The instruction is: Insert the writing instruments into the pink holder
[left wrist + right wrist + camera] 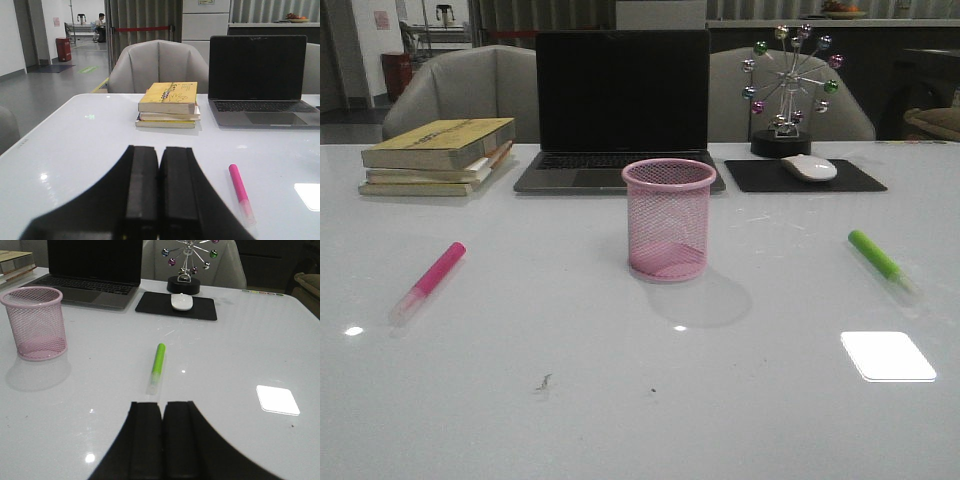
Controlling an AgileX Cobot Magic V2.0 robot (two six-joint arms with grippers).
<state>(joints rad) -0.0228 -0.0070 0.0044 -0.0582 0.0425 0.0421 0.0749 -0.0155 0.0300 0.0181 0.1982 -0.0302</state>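
In the front view, the pink holder (pixel 669 219) stands upright in the middle of the frame. You can see through its mesh, and nothing is in it. The pink marker (pixel 427 281) lies flat at the left of the frame, well apart from the cup. The green marker (pixel 882 265) lies flat at the right, also well apart. At the top of the frame sit a stack of books (pixel 439 155), a laptop (pixel 621 110), a mouse (pixel 809 167) on a black pad, and a little wheel toy (pixel 790 88). No arm shows here. So I think the job is only at its start: both markers still need picking up.

In the left wrist view, the left gripper (pixel 159 195) fills the bottom middle. Its two black fingers are pressed together and hold nothing. The pink marker (pixel 240 192) lies at the lower right, just beside the fingers.

In the right wrist view, the right gripper (pixel 162 440) is at the bottom middle. Its fingers are pressed together too, with nothing in them. The green marker (pixel 156 366) lies in the middle, near the fingers and pointing up the frame. The pink holder (pixel 34 321) is at the upper left, empty.

Next, I think a gripper must spread its fingers, go down over its marker, squeeze it, and carry it to the cup.
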